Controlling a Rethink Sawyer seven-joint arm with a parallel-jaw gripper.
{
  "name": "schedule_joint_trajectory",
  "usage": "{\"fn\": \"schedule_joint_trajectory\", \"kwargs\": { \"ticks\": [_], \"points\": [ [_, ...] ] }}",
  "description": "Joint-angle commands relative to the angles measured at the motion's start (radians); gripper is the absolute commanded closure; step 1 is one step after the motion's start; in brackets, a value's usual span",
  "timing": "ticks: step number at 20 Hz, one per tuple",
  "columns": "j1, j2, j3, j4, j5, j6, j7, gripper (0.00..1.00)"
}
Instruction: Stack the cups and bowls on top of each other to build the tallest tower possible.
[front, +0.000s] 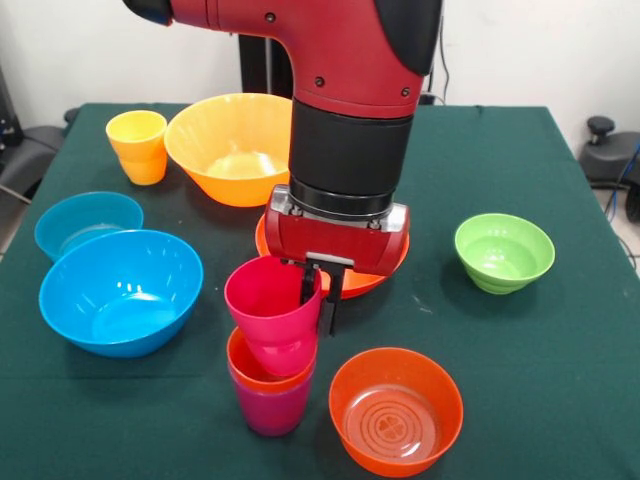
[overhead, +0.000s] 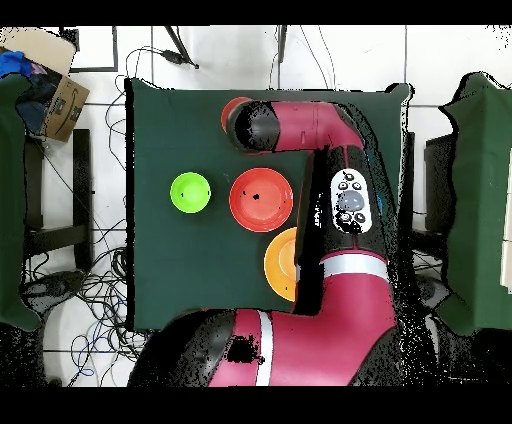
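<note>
Fingers (front: 319, 292): clamped over the crimson cup's (front: 272, 308) rim, one inside, one outside.
Cup: tilted atop the tower (front: 270, 385), lower centre of the front view.
Writing: none legible.

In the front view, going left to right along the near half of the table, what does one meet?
Large blue plastic bowl → stacked tumblers, crimson cup on top with the gripper clamped on its rim → small translucent orange bowl → small green bowl.
</note>
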Motion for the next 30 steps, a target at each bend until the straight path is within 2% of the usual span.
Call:
{"fn": "schedule_joint_trajectory", "kwargs": {
  "ticks": [1, 12, 25, 30],
  "points": [
    [0.010, -0.002, 0.024, 0.101, -0.104, -0.034, -0.119, 1.00],
    [0.013, 0.014, 0.014, 0.124, -0.115, -0.096, -0.089, 1.00],
    [0.001, 0.027, 0.028, 0.085, -0.151, -0.106, -0.105, 1.00],
    [0.003, 0.027, 0.024, 0.103, -0.159, -0.119, -0.084, 1.00]
  ]
}}
